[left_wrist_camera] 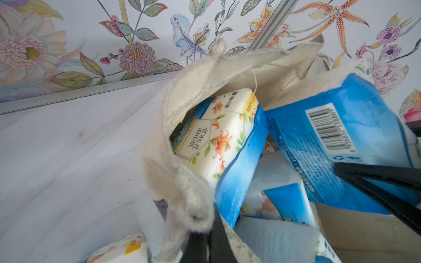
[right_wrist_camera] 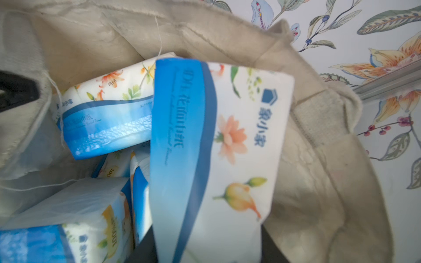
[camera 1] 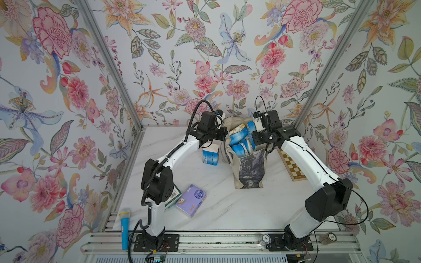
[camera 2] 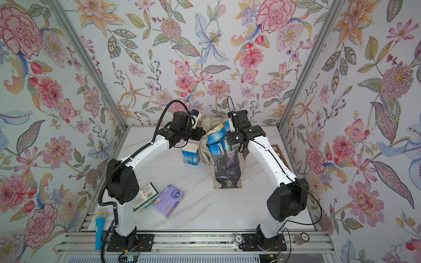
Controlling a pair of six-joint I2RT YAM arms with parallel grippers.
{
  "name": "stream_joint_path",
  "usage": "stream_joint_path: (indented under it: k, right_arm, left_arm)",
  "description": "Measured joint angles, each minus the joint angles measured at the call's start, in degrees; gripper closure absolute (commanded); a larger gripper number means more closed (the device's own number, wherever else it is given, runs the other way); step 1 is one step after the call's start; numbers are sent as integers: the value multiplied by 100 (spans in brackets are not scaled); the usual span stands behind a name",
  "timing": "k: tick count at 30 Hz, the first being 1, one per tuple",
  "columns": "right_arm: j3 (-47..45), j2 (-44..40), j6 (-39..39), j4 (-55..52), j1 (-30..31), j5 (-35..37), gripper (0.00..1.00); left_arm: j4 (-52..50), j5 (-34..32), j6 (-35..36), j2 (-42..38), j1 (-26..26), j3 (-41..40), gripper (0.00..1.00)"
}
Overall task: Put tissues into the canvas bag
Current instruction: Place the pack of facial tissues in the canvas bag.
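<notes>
The canvas bag [camera 1: 249,169] [camera 2: 227,174] stands at the back of the table, open at the top, with several blue-and-white tissue packs [camera 1: 238,141] inside. My left gripper [camera 1: 224,134] [left_wrist_camera: 205,227] is shut on the bag's left rim fabric [left_wrist_camera: 193,205]. Over the bag's mouth my right gripper [camera 1: 253,128] [right_wrist_camera: 208,246] is shut on a blue-and-white floral pack [right_wrist_camera: 216,148] [left_wrist_camera: 341,141]. Another blue pack [camera 1: 210,157] stands on the table against the bag's left side. A lilac pack [camera 1: 191,200] and a green-white pack [camera 2: 145,197] lie near the left arm's base.
A wooden chessboard [camera 1: 290,164] lies right of the bag, partly under the right arm. A blue toy microphone [camera 1: 124,225] rests at the front left edge. Two poker chips [camera 1: 266,238] [camera 1: 328,236] sit on the front rail. Flowered walls close in three sides.
</notes>
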Motion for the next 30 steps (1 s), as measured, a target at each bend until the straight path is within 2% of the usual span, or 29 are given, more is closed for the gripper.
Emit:
stream_joint_path:
  k: [11, 14, 19, 24, 28, 30]
  right_arm:
    - [669, 1025, -15, -850, 120, 1294, 61]
    - [826, 1220, -17, -1005, 116, 1440, 59]
    - [1178, 1309, -17, -1248, 109, 1104, 50]
    - [1309, 1272, 31, -1309, 98, 669, 35]
    - [1294, 1034, 39, -1259, 101, 332, 21]
    - [1204, 763, 48, -1113, 111, 192, 19]
  left_arm:
    - [-4, 2, 0, 0, 4, 0, 100]
    - [4, 2, 0, 0, 4, 0, 100]
    - [2, 0, 0, 0, 4, 0, 100]
    - [-44, -15, 0, 0, 11, 0, 100]
    - [-57, -20, 2, 0, 11, 0, 100]
    - [-55, -17, 2, 0, 11, 0, 100]
